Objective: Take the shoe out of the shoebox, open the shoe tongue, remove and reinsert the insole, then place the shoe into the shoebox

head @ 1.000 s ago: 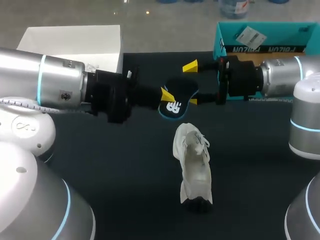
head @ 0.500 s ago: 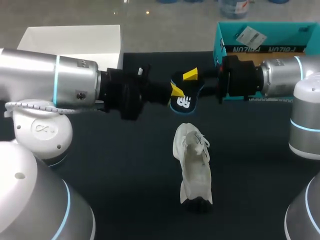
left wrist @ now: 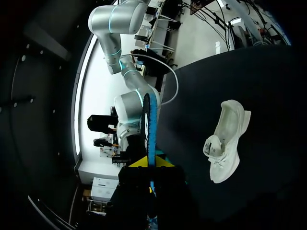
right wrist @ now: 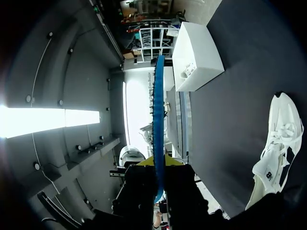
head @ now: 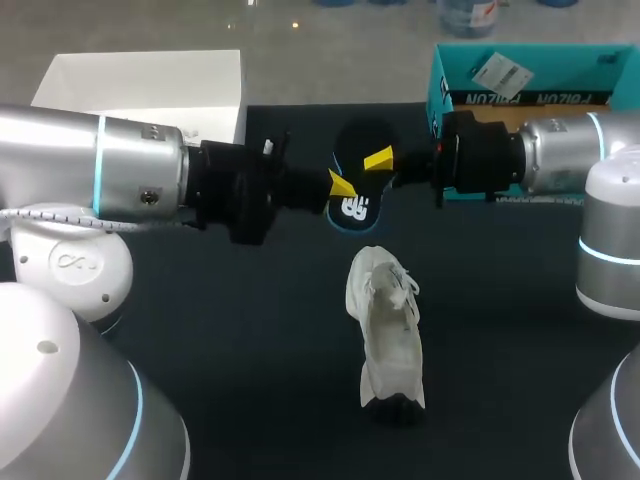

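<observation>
1. The dark foam insole with a blue underside and a white logo (head: 352, 205) is held in the air above the black table (head: 250, 320), over its far middle part. In both wrist views it is seen edge-on, as a thin blue strip (left wrist: 151, 129) (right wrist: 159, 120).
2. The insole is pinched from two sides. The left gripper (head: 340, 185) is closed narrowly on its logo end, and the right gripper (head: 378, 158) is closed narrowly on it higher up. In each wrist view the strip runs straight out between that arm's yellow tips (left wrist: 147, 163) (right wrist: 159, 160).
3. The step in hand is judged to be a regrasp of the insole between the arms before reinsertion. One grip is best kept firm until the other is fully released, so that the thin foam is neither dropped nor twisted.
4. The insole is then best lowered with its narrow end first and its blue side down, in line with the length of the shoe.
5. The white lace-up shoe (head: 385, 325) lies on the table nearer the robot, well apart from both grippers and below the insole's height. Its opening appears to face up.
6. The teal cardboard shoebox (head: 520, 98) stands at the far right, behind the right arm. A white box (head: 150, 85) stands at the far left.
</observation>
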